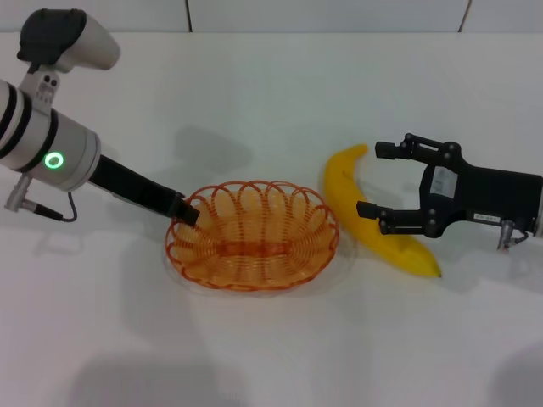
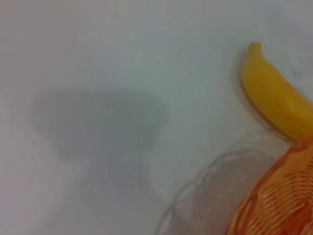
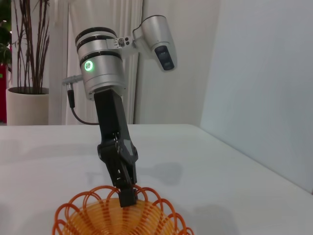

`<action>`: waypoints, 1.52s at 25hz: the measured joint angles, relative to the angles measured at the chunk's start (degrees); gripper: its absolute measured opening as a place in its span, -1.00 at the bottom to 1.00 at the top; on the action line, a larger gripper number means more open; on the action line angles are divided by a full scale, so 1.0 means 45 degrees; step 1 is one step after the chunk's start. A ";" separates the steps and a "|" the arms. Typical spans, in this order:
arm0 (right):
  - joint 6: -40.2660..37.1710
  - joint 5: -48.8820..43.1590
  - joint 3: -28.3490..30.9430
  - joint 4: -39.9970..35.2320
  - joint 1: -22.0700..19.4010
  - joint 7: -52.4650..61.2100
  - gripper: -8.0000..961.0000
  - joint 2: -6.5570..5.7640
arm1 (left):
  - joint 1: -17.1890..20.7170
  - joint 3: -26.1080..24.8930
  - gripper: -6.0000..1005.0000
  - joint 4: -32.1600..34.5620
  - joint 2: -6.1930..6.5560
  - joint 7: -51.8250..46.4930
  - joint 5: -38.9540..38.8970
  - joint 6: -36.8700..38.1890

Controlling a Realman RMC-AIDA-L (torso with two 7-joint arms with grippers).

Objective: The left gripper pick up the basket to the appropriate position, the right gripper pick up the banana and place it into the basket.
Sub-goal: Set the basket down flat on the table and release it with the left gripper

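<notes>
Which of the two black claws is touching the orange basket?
The left end effector, pinching the basket rim. The right end effector hangs open above the banana instead.

Basket [image 1: 252, 233], banana [image 1: 373, 212] on white table [image 1: 271, 93]

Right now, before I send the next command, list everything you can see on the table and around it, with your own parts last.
basket: one, orange wire, middle of the white table, just left of the banana.
banana: one, yellow, lying on the table beside the basket's right rim, pointed stem end away from the robot.
table: one, white, under everything.
potted plant: one, bare dark stems in a white pot, past the table, seen in the right wrist view.
left claw: one, black, fingers closed on the basket's left rim.
right claw: one, black, open, one finger over the banana's middle and the other near its stem end, low over it.
</notes>
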 joint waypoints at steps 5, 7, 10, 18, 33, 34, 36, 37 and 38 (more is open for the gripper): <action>0.0000 0.0000 0.0004 -0.0002 0.0003 0.0003 0.84 0.0000 | -0.0017 0.0000 -0.80 -0.0006 0.0024 -0.0004 -0.0010 0.0034; 0.0000 0.0000 0.0004 -0.0002 0.0003 0.0012 0.84 0.0000 | -0.0031 0.0000 -0.79 -0.0010 0.0024 -0.0013 0.0020 0.0076; 0.0000 0.0000 0.0004 -0.0003 0.0001 0.0018 0.84 0.0000 | -0.0044 0.0005 -0.78 -0.0056 0.0023 -0.0109 0.0082 0.0102; -0.0001 0.0000 0.0004 -0.0003 -0.0001 0.0024 0.84 0.0000 | -0.0061 0.0019 -0.76 -0.0095 0.0032 -0.0171 0.0072 0.0100; -0.0020 -0.0001 0.0080 -0.0003 -0.0132 0.0024 0.84 -0.0033 | 0.0264 0.1089 0.33 0.1145 -0.0018 0.0291 -0.0128 0.0223; -0.0034 0.0000 0.0086 -0.0004 -0.0172 0.0024 0.84 -0.0039 | 0.0484 0.1210 0.41 0.1638 -0.0018 0.0236 -0.0202 0.0366; -0.0110 0.0088 0.0097 -0.0034 -0.0290 0.0024 0.84 -0.0048 | 0.1042 0.1324 0.56 0.2747 -0.0021 0.0213 -0.0468 0.0667; -0.0148 0.0211 0.0097 -0.0070 -0.0368 0.0024 0.84 -0.0056 | 0.1407 0.1344 0.64 0.3475 -0.0013 0.0258 -0.0651 0.0826; -0.0173 0.0347 0.0099 -0.0104 -0.0458 0.0019 0.84 -0.0061 | 0.2040 0.1429 0.71 0.4513 -0.0002 0.0528 -0.1056 0.1007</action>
